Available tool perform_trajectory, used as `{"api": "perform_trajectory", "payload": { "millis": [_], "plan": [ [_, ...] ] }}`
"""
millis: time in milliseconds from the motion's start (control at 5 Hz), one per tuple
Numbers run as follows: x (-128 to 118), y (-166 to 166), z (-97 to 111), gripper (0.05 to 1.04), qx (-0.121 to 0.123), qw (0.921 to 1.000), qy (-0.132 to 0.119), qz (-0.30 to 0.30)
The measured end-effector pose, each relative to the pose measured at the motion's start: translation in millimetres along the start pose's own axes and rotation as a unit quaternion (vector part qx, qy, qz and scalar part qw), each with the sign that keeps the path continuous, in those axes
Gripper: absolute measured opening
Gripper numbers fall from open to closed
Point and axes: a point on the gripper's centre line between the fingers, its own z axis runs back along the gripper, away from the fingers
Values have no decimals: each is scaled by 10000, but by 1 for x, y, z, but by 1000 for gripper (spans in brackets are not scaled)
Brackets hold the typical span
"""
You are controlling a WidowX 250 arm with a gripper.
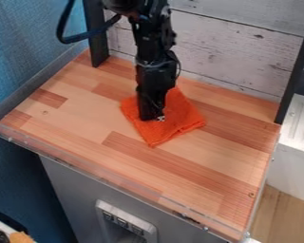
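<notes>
The black gripper (156,116) points down at the flat orange cloth (177,117), though I can't tell from here whether it is open or closed. The cloth lies near the middle of the wooden surface (199,173), slightly toward the back edge, below the whitewashed plank wall (237,52).

Wood-patterned tabletop (199,176) before a whitewashed plank wall (243,52).
</notes>
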Motion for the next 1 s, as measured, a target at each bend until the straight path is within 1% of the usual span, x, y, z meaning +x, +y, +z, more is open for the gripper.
{"api": "perform_trajectory", "payload": {
  "millis": [200,400,600,800,1000],
  "plan": [
    [-14,-1,-1,59,2,9977,-56,676],
    [-29,-1,-1,59,-33,9903,-154,1382],
    [-41,-3,-1,59,-130,9797,-184,1990],
    [-49,-3,-1,59,-247,9687,-201,2463],
    [-58,-3,-1,59,-398,9575,-133,2854]
  ]
}}
